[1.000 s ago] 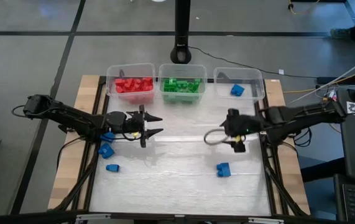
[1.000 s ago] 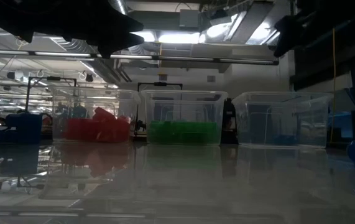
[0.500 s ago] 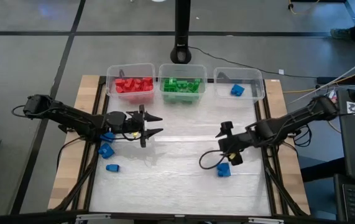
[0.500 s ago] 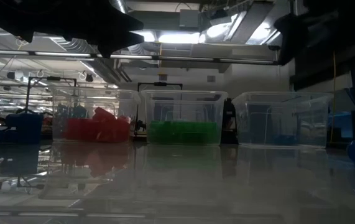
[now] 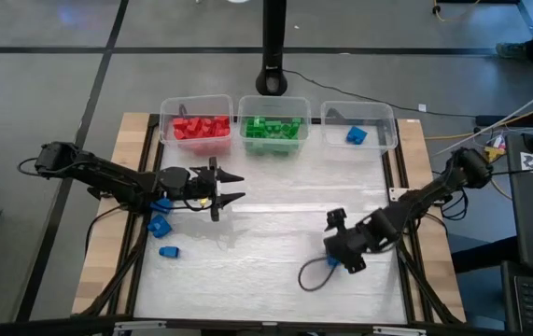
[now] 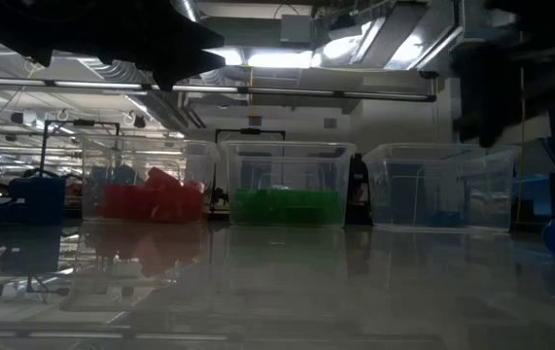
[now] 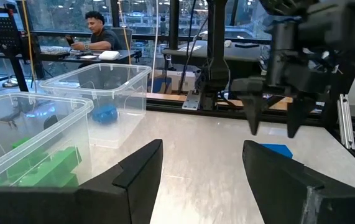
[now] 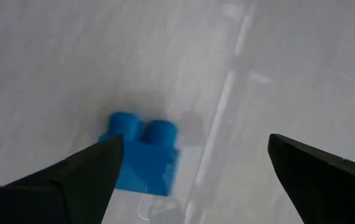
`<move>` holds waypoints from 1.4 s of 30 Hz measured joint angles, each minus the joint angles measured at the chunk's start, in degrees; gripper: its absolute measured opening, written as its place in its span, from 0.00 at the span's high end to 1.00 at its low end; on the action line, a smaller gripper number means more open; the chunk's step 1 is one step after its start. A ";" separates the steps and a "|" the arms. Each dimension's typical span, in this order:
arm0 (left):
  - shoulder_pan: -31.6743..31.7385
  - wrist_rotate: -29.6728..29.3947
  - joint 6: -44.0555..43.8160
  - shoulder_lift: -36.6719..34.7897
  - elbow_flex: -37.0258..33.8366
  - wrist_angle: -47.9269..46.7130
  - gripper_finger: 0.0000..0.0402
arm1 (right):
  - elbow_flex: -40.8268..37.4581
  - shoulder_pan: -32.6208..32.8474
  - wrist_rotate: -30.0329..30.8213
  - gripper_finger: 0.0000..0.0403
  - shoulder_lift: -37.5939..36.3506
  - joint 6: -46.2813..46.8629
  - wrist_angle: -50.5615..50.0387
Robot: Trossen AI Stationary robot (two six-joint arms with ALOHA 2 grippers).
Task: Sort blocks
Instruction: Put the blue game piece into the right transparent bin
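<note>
Right gripper [image 5: 333,252] hangs low over the table's front right from overhead, fingers spread wide with nothing in them; left gripper [image 5: 229,187] waits parted and empty. Wrist cam next: blue block [image 8: 141,152] sits on the table just below, by one finger [image 8: 71,177].

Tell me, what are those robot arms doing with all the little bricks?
They are sorting toy bricks by colour into three clear bins: red bricks, green bricks and one blue brick. The right gripper hangs open just above a loose blue brick on the table, not yet gripping it. The left gripper waits over the table's left side, open and holding nothing. A few more blue bricks lie near it.
</note>
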 joint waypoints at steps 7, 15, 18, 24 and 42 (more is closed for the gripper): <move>0.00 0.00 0.00 0.00 0.00 0.02 0.47 | -0.02 4.60 -0.77 0.01 1.21 1.49 1.11; 0.00 0.00 -0.24 0.00 0.00 0.02 0.47 | 0.02 4.90 1.75 0.01 1.51 5.80 7.61; 0.00 0.00 -0.24 0.02 0.00 0.02 0.47 | 0.00 4.91 0.11 0.01 2.08 7.98 4.43; 0.00 0.00 -0.24 0.01 0.00 -0.42 0.47 | -1.26 5.67 0.11 0.01 3.23 9.76 2.96; 0.00 -0.02 0.00 -0.03 0.02 -0.86 0.47 | -3.56 5.65 -1.85 0.01 9.26 12.60 2.95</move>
